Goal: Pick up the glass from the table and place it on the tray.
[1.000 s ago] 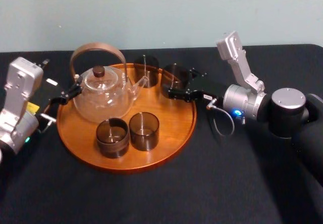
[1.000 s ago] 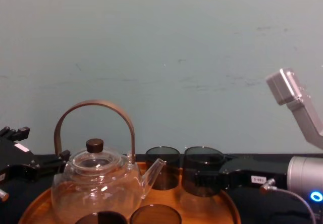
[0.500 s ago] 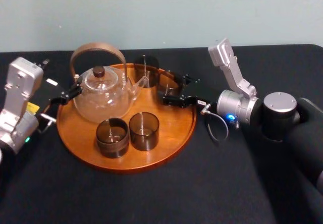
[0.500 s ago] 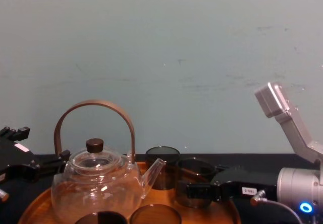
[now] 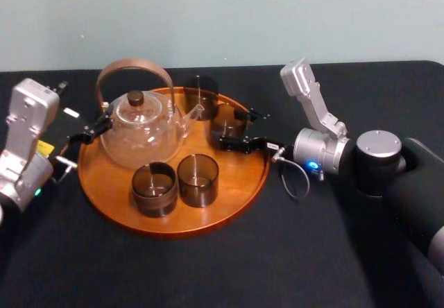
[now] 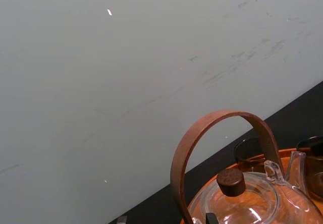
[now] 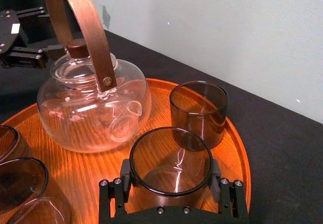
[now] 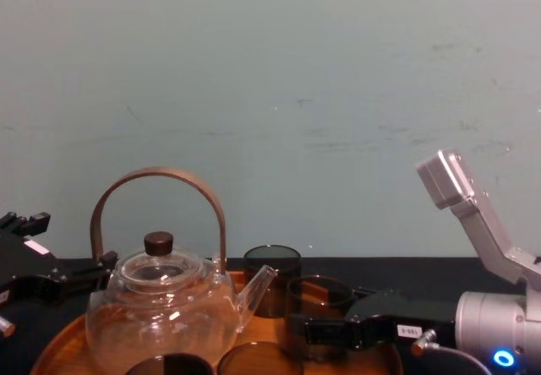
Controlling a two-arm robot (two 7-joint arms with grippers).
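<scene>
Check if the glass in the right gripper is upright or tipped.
Upright: the glass has its rim facing up, in the right gripper over the tray.

Teapot point(image 6: 252, 206) on tray point(image 6: 262, 159), wooden handle point(image 6: 222, 120) upright.

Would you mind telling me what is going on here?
The right gripper is shut on a smoked glass, holding it inside the tray's rim beside the teapot's spout; whether it has touched down is unclear. Three more glasses stand on the tray. The left gripper sits open at the tray's left edge.
</scene>
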